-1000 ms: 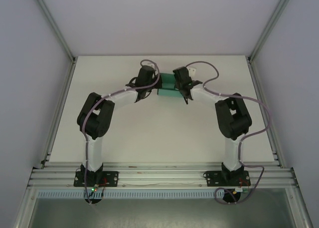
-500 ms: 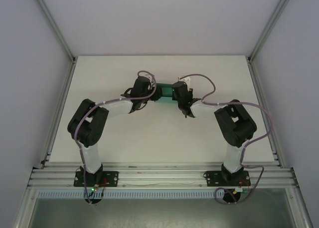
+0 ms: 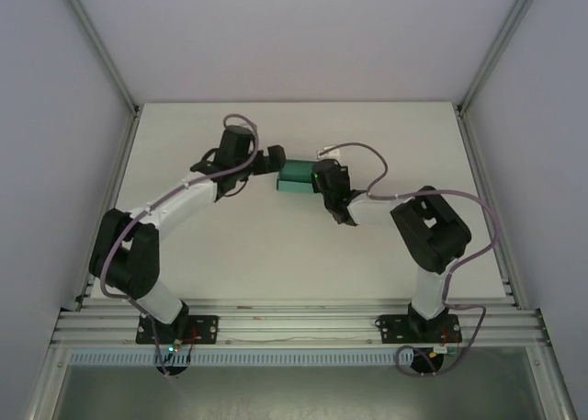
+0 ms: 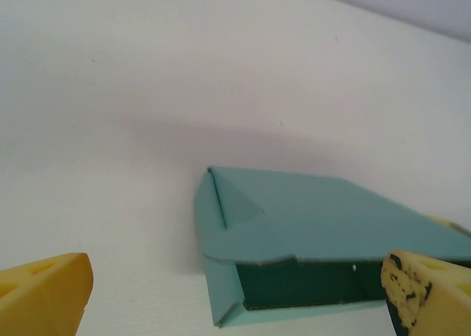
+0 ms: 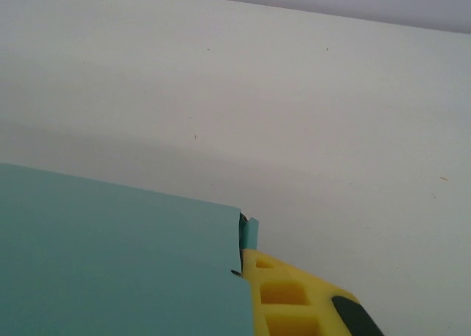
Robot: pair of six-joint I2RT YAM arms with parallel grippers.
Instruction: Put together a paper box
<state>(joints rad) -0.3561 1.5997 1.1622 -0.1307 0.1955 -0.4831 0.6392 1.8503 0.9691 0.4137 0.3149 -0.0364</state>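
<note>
paper box (image 3: pixel 294 175): table (image 3: pixel 276 255) centre, open long near side dark inside, right end hidden by right gripper (image 3: pixel 319 177) | right gripper: clamped on box wall, one finger (image 5: pixel 294 303) visible, second behind card | left gripper (image 3: pixel 274 159): fingers wide apart, just beside box

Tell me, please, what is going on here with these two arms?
Two robot arms are assembling a teal paper box near the far middle of the table. The right hand is shut on its right end. The left hand stands open just left of it, not touching. The box is partly folded: the long near side is open.
</note>
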